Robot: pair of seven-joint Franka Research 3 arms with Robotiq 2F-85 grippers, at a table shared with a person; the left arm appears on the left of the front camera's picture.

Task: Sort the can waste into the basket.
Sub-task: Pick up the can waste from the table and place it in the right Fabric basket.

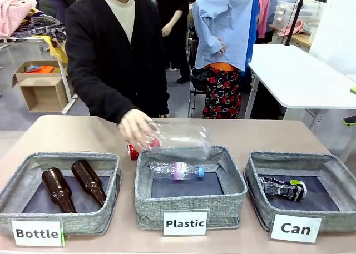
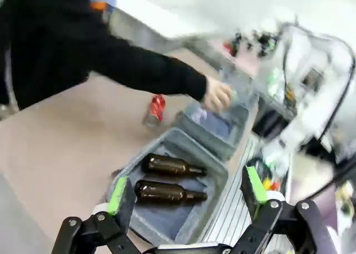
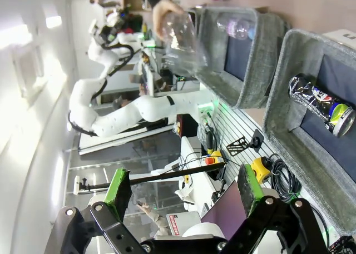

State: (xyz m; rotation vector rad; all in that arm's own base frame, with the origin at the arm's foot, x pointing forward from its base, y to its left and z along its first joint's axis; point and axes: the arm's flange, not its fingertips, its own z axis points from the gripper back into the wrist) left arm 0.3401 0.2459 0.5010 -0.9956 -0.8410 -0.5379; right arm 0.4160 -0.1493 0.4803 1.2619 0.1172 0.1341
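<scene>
- Our left fingers point(image 2: 118, 195) are spread wide with nothing between them, facing the Bottle basket point(image 1: 92, 220), where 2 brown bottles point(image 1: 89, 182) lie side by side.
- Our right fingers point(image 3: 118, 188) are also spread wide and empty.
- We see the black-and-silver can point(image 1: 283, 188) lying on its side inside the Can basket point(image 1: 258, 201).
- The red can point(image 1: 132, 152) lies on the desk point(image 1: 67, 132), just behind the far left corner of the Plastic basket point(image 1: 189, 201).
- A person's hand point(image 1: 135, 126) holds a clear bottle point(image 1: 181, 140) over the Plastic basket, just above the red can.
- 1 more clear bottle lies inside that basket.
</scene>
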